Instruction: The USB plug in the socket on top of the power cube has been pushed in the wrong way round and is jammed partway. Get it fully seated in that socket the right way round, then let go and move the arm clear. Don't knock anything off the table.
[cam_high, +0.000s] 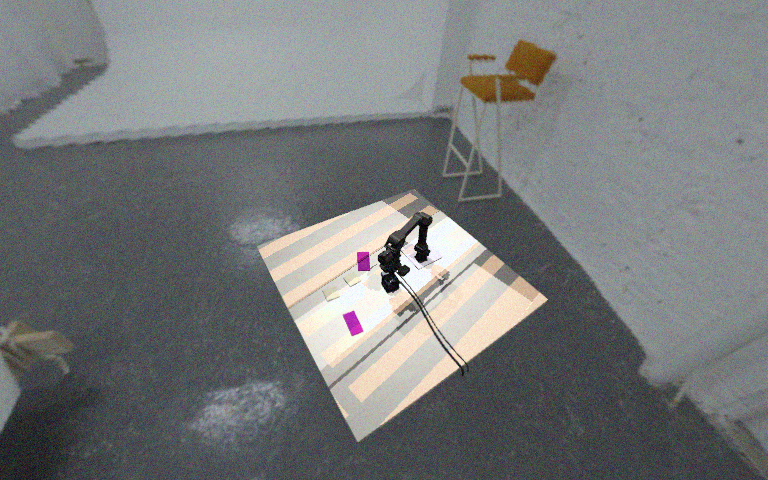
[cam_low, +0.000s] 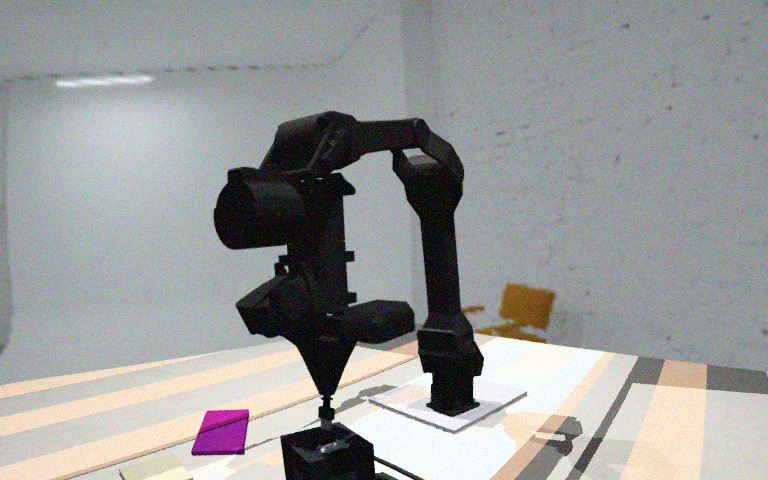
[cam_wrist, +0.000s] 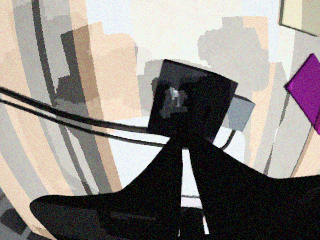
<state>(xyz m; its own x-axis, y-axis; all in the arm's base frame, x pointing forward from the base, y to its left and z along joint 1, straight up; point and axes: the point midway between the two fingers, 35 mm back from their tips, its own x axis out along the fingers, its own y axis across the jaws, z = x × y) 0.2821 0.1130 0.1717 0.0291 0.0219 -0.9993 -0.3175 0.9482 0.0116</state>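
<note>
Arm: the black six-joint arm (cam_low: 436, 249) rises from a pale square base plate (cam_low: 450, 403) and bends over so its wrist points straight down.
Claw: the black claw (cam_low: 326, 403) has its fingers nearly together, clamped on the small USB plug (cam_low: 326, 421) (a dark grip with a pale metal end).
Plug: held upright above the black power cube (cam_low: 328, 455), its metal tip just over the cube's top face; whether it touches the socket I cannot tell.
Socket: a pale slot (cam_wrist: 175, 99) on the cube's top, seen in the wrist view just beyond the claw tips.
Cables: two black cables (cam_high: 436, 328) run from the cube across the striped beige-and-grey surface (cam_high: 453, 322) to its edge.
Nearby: a flat magenta card (cam_low: 222, 431) lies on the surface beside the cube, apart from it; a second magenta card (cam_high: 352, 322) lies well apart.
</note>
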